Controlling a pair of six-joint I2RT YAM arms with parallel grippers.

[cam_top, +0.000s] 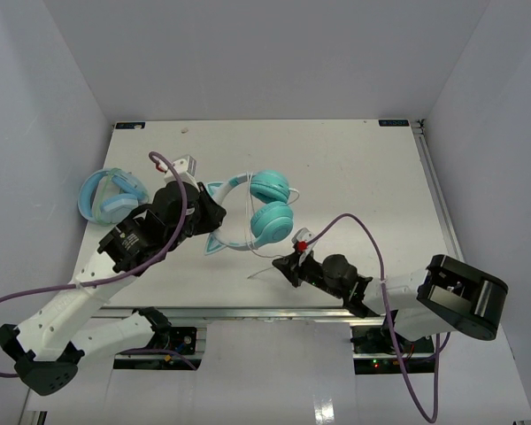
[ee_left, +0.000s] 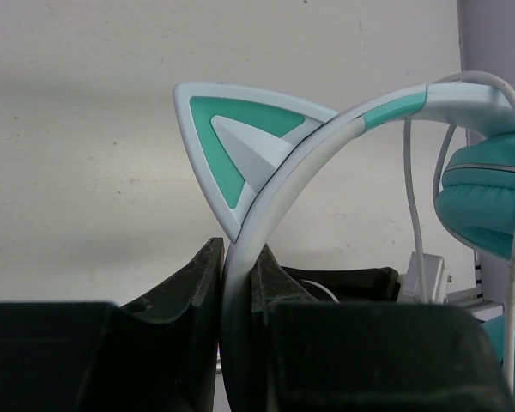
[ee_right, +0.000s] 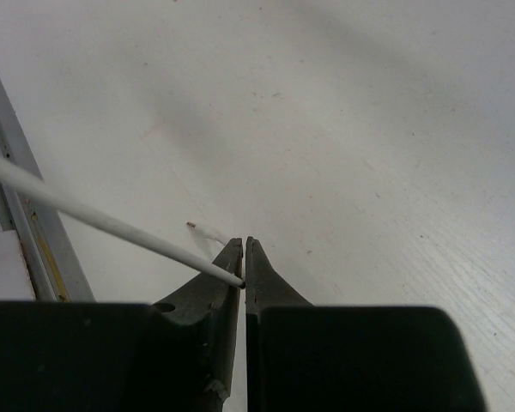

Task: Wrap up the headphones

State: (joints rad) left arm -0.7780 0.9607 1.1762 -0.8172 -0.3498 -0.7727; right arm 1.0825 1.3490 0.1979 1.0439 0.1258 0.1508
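The teal headphones (cam_top: 271, 220) hang above the table's middle, their cat-eared pale headband (cam_top: 233, 182) arching to the left. My left gripper (cam_top: 214, 218) is shut on that headband (ee_left: 266, 215), just below one pointed cat ear (ee_left: 232, 142); a teal ear cup (ee_left: 489, 197) and the thin white cable (ee_left: 409, 189) show to its right. Near the table's front edge, my right gripper (cam_top: 289, 265) is shut on the white cable (ee_right: 103, 223). The cable runs off to the left, and its plug tip (ee_right: 196, 227) sticks out just beyond the fingertips, close over the table.
A bulkier light-blue pair of headphones (cam_top: 111, 196) lies at the table's left edge, behind my left arm. A metal rail (cam_top: 436, 190) borders the table's right side, and white walls enclose it on three sides.
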